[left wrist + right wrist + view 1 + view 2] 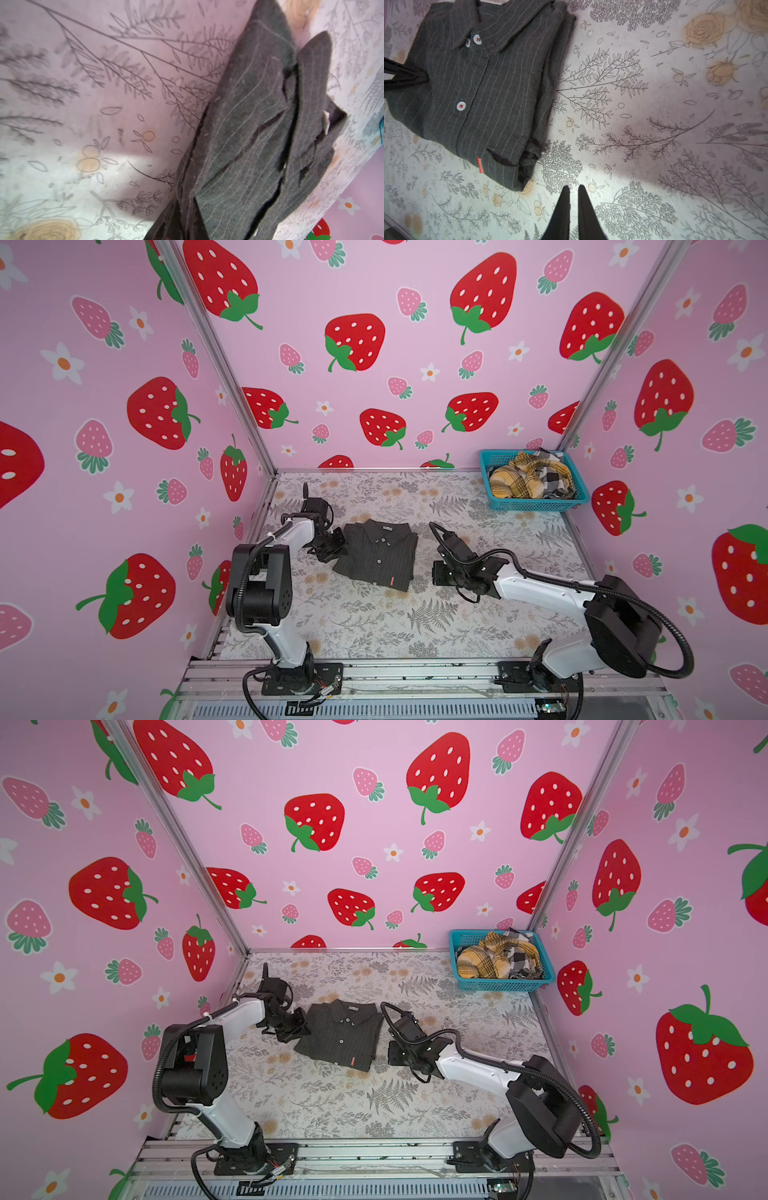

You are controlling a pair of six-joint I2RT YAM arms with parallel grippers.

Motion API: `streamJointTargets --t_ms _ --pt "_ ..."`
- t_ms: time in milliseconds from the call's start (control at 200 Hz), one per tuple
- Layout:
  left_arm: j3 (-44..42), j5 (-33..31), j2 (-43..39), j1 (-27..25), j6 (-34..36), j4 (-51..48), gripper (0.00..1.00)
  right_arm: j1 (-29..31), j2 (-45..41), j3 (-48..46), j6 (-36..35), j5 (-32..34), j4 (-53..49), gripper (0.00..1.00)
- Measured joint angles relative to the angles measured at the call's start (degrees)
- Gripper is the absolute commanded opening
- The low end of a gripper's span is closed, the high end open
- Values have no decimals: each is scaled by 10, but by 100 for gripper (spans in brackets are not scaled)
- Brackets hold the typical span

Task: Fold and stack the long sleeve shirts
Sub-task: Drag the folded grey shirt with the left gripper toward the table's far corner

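Closest to the viewer, a metal rail [415, 674] runs along the front of a table [374, 626] covered in pale cloth printed with grey ferns and tan roses. Two white-and-black robot arms are bolted to this rail. Pink walls printed with red strawberries close in the table on three sides.

Near the middle of the table, a little toward the left arm, lies a dark charcoal shirt [376, 556] with thin pale pinstripes. It is folded into a compact rectangle, with the collar toward the back wall and the buttoned front facing up. A small red tag [480, 165] sits near its lower edge.

The left gripper [332, 549] sits low at the shirt edge nearest the left arm. Its fingers are pressed together and the tip touches the cloth. Whether any fabric is caught between them cannot be told. Its wrist camera shows the layered side of the folded shirt from very near, with no fingers in frame.

The right gripper [440, 574] is over bare table just beside the opposite edge of the shirt, not touching it. In its wrist view the two black fingers [563, 207] are almost pressed together, with a thin gap and nothing between them.

In the back right corner a teal mesh basket [536, 504] holds a crumpled mustard-yellow plaid shirt [519, 481] and a black-and-white check shirt [555, 479]. They are heaped together, well apart from both grippers
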Motion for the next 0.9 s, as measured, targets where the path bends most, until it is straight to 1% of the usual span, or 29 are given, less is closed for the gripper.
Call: streamJointTargets --t_ms 130,160,320,510,655,800,900 --pt "45 -31 16 38 30 -35 0 -4 -16 0 -6 2 -3 13" --pt "59 -40 22 46 36 -42 0 -4 -20 -1 -7 2 -3 15" --pt "147 -94 78 95 65 -65 0 -6 -40 -9 -13 4 -3 15" --pt "237 -171 143 134 98 -91 0 -7 -37 -19 -24 -5 10 15" --pt "281 -212 162 160 123 -107 0 -7 -17 -22 -30 -25 38 15" --pt "349 -254 186 188 151 -126 0 -7 32 -19 -42 -57 66 13" --pt "365 -274 189 201 161 -125 0 -7 57 -19 -51 -74 74 13"
